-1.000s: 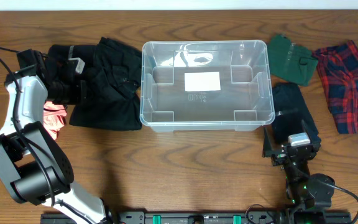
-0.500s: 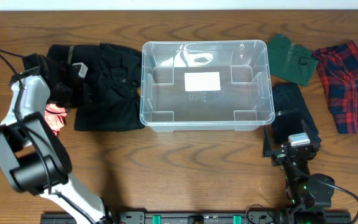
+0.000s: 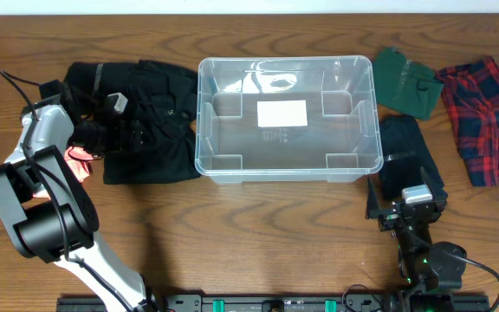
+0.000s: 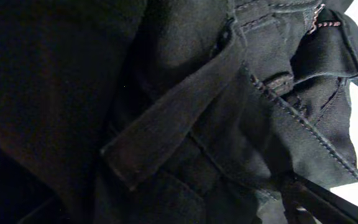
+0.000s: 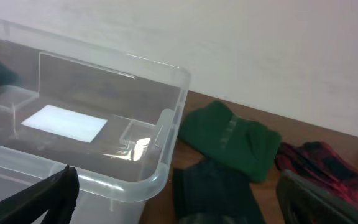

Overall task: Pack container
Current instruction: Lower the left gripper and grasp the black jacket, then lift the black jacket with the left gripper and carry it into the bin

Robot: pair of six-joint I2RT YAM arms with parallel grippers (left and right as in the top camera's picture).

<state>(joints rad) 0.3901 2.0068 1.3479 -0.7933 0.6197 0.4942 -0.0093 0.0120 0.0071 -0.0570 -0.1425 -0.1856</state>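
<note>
The container [image 3: 288, 176] stands open-topped, a white label [image 3: 281, 113] on its bottom. To its left, the left gripper [image 3: 115, 130] is low on the black garment [image 3: 158, 121] that touches the container's left wall. Black cloth fills the left wrist view, so I cannot tell how its jaws stand. The right gripper [image 3: 405, 208] sits off the container's front right corner, apart from it, jaws spread wide around nothing.
</note>
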